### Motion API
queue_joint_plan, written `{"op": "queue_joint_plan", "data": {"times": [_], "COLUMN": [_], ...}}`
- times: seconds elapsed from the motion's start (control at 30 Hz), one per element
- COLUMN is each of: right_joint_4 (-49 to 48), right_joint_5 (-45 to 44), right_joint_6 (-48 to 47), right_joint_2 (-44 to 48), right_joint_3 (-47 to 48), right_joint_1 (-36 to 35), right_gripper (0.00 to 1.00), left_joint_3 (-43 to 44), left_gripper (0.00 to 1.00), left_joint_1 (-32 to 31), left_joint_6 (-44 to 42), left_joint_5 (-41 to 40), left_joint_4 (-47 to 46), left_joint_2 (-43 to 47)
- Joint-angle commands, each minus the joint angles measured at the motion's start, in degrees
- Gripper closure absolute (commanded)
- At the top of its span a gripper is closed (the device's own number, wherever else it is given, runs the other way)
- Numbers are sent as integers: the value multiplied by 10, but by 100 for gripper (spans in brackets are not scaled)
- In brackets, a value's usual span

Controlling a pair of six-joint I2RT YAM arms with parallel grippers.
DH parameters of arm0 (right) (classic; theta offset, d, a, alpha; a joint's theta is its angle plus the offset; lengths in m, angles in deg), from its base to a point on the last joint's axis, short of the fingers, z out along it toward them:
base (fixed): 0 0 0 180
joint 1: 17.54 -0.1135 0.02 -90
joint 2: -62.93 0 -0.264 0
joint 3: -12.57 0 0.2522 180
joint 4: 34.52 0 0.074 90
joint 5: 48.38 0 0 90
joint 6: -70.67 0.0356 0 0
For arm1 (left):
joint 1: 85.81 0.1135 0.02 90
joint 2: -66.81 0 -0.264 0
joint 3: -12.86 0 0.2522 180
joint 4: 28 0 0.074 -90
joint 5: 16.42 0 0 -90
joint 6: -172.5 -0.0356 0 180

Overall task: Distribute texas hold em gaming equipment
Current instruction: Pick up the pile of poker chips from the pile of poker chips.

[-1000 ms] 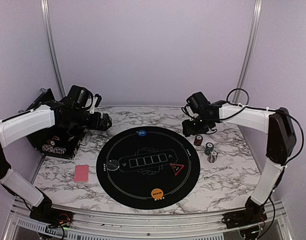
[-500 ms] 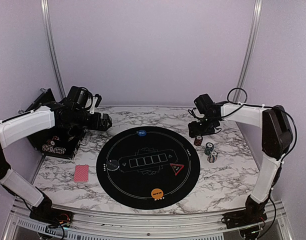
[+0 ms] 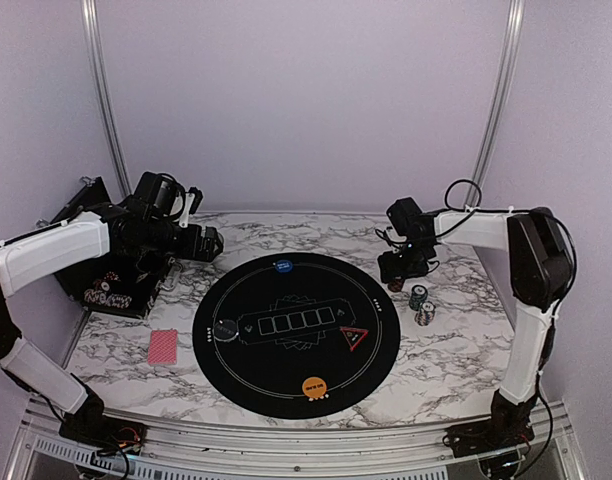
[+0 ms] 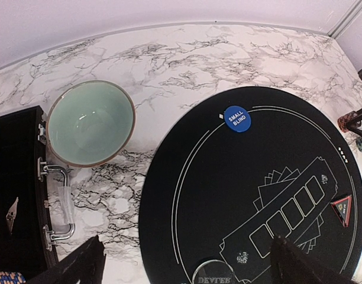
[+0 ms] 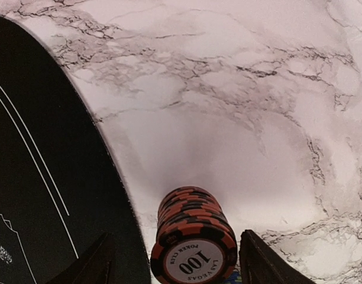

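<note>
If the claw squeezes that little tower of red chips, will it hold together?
Probably only under an even squeeze: the red chip stack is separate discs piled up, so a sideways nudge could shear or topple it. The chips look rigid and unlikely to bend. The right gripper is open with a finger on each side, which suits a side pinch.

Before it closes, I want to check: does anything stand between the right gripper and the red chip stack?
Nothing visible does. The red chip stack stands on bare marble, between the open fingers of the right gripper.
</note>
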Motion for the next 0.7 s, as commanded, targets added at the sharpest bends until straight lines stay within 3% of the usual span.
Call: {"op": "queue_joint_plan", "data": {"times": [0.0,0.67], "right_joint_4": [-5,6], "right_joint_5": [-12,-17], "right_joint_6": [-4,3], "right_joint_2": [-12,-12], "right_joint_3": [26,35], "right_joint_1": [8,12], "right_gripper": [31,47], "left_joint_3": [-5,-6], "left_gripper": [1,1], "left_joint_1": [3,3], "left_joint_6": [-7,-8], "left_joint_5": [-4,-4], "left_joint_4": [-9,-9], "left_joint_2": [19,15]}}
